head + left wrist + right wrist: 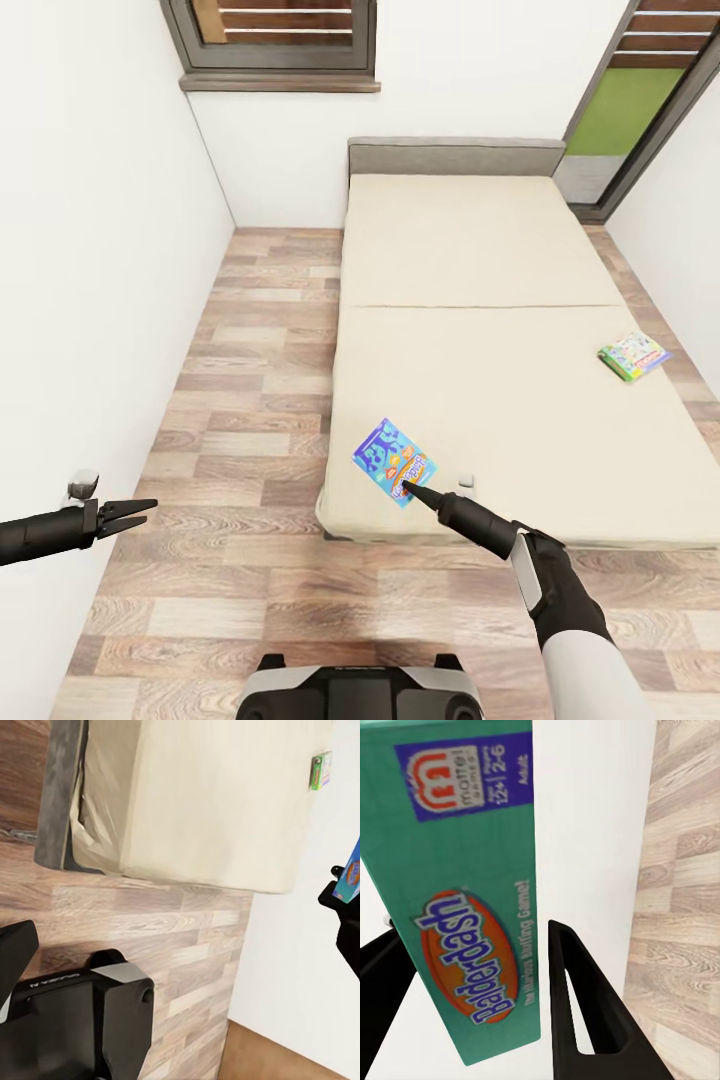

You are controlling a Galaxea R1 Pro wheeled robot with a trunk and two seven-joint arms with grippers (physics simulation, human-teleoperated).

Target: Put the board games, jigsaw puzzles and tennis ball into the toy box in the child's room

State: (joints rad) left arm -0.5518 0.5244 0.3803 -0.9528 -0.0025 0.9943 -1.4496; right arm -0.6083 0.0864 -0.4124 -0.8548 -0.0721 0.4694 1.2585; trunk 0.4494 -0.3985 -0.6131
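— Two board games are in view, as we count them: the blue box (394,461) held up in the air and the green-edged box (634,356) well apart, on the bed by the far side.

— Our right gripper (412,490) has its fingers straddling the blue box's edge; the right wrist view shows the Balderdash side between them, one finger (585,1005) just beside it. They are clamped on it.

— If we carry it with so shallow a bite on the edge, we judge the box may pivot and slip out.

— One more gripper, our left gripper (135,513), hangs over the floor (250,420), fingers slightly apart, holding nothing.
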